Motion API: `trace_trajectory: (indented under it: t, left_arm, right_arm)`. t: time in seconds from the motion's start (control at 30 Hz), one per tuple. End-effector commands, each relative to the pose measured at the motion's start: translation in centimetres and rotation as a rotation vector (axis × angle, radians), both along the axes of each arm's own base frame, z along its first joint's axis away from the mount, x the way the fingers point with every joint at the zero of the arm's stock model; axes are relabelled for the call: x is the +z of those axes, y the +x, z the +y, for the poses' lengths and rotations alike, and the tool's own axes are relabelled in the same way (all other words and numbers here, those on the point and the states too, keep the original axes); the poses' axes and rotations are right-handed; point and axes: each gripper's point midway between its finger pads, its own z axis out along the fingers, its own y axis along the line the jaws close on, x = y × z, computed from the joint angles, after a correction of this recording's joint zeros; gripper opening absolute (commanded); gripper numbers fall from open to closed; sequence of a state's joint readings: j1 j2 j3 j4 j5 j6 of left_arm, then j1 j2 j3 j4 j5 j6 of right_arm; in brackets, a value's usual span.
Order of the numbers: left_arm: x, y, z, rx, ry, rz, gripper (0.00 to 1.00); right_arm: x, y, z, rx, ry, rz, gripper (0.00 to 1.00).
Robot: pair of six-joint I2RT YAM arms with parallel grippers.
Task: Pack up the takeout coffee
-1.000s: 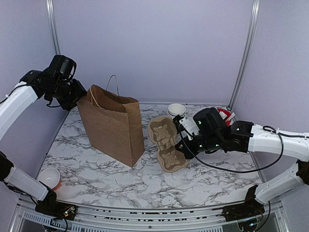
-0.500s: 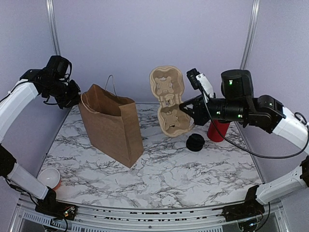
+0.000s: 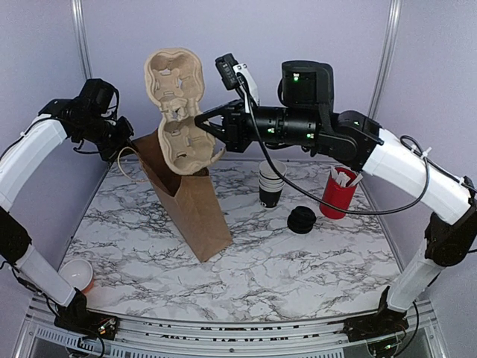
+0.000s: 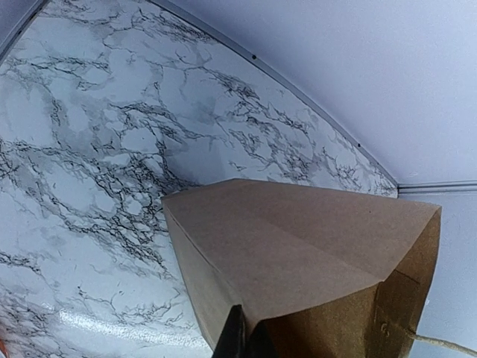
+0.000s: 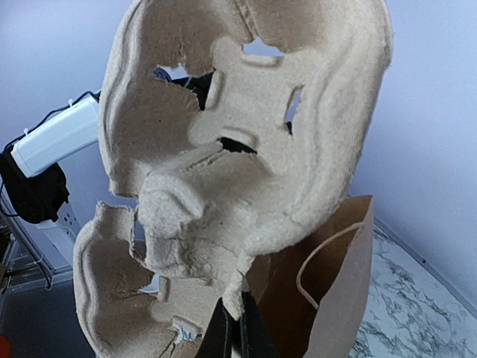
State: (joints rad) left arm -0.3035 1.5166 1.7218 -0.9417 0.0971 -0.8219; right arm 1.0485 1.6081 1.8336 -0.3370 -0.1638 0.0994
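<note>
Pale lilac walls (image 3: 298,37) close in a white marble-patterned table (image 3: 298,276). The right arm reaches across it, and the right gripper (image 3: 203,120) is clenched on the edge of a moulded pulp cup carrier (image 3: 177,97). It holds the carrier upright, with the lower end at the mouth of a brown paper bag (image 3: 195,205). The bag stands tilted at centre-left. The left gripper (image 3: 124,151) is pinched tight on the bag's upper left rim.

To the bag's right stands a stack of black-and-white cups (image 3: 270,183), with a red cup (image 3: 337,195) of white sachets further right. A small stack of black lids sits on the table between them, a little nearer. Another cup (image 3: 77,274), white inside, stands at the near left corner.
</note>
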Motion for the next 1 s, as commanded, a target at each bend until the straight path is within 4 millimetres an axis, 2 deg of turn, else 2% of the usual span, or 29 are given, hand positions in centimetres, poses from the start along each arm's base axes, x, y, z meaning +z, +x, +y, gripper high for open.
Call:
trace_trajectory:
  t: [0.0,0.3,0.4,0.53,0.63,0.73,0.87,0.97]
  left_arm:
    - [0.9,-0.1,-1.1,-0.052,-0.008,-0.011,0.00]
    - [0.7,-0.1,-2.3,-0.090,-0.006,-0.008,0.00]
    - [1.2,-0.3,-2.5,-0.099,-0.013,-0.020,0.00]
    - [1.9,-0.8,-2.5,-0.113,-0.019,-0.038,0.00]
    - [2.2,-1.1,-2.5,-0.122,-0.022,-0.049,0.00]
    - [2.5,-1.4,-2.4,-0.127,-0.022,-0.060,0.00]
    - [2.6,-1.4,-2.5,-0.133,-0.021,-0.062,0.00]
    - [2.7,-1.3,-2.5,-0.136,-0.018,-0.066,0.00]
  right_arm:
    - [4.0,-0.5,3.2,0.027,0.145,-0.065,0.00]
    - [5.1,-0.7,9.2,0.078,0.265,-0.102,0.00]
    - [2.8,0.8,10.7,0.057,0.225,-0.084,0.00]
    - [-0.2,4.1,10.1,0.013,0.189,-0.040,0.00]
    - [-2.3,6.9,8.8,-0.027,0.155,-0.011,0.00]
    - [-3.6,8.8,7.4,-0.059,0.125,-0.003,0.00]
    - [-5.3,10.1,6.3,-0.110,0.043,-0.025,0.00]
    - [-5.9,9.9,5.5,-0.122,-0.001,-0.063,0.00]
